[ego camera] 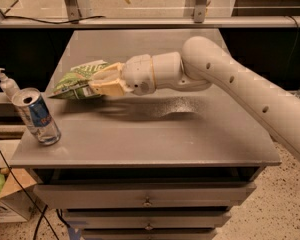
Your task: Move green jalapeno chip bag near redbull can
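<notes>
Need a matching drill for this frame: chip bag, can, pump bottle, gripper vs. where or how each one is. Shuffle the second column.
Things:
1. chip bag
2. can
3. pump bottle
4. gripper

Places/states:
A. upright on the table, front left corner
B. beyond the table's left edge, behind the can
C. gripped, over the table's left half
D. shut on the chip bag, on the arm reaching in from the right

Pairs: 1-C, 2-A, 3-B, 4-D.
</notes>
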### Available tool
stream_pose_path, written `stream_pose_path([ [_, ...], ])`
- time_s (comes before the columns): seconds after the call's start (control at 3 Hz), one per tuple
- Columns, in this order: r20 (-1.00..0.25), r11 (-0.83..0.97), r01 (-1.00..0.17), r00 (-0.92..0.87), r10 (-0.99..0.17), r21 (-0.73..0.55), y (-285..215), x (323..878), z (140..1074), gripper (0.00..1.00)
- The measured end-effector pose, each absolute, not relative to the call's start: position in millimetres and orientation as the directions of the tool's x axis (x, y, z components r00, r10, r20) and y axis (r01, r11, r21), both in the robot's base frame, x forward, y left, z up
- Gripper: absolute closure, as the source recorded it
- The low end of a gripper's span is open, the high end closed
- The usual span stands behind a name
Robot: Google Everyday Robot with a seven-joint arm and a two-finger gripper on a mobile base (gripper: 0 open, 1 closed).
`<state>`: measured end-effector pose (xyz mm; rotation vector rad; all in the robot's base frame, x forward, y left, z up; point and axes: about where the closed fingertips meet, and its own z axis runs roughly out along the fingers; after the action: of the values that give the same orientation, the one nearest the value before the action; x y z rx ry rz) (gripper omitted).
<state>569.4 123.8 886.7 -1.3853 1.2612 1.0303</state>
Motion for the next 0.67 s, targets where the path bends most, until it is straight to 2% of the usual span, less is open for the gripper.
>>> stream_pose_path([
  [0.33, -0.984, -0.019, -0.998, 0.064, -0.164, -0.062, 121.9, 544.7, 875.4, 0.79],
  [0.67, -0.98, -0.087, -0.995, 0.072, -0.186, -0.057, 122.8, 531.8, 872.0, 0.56],
])
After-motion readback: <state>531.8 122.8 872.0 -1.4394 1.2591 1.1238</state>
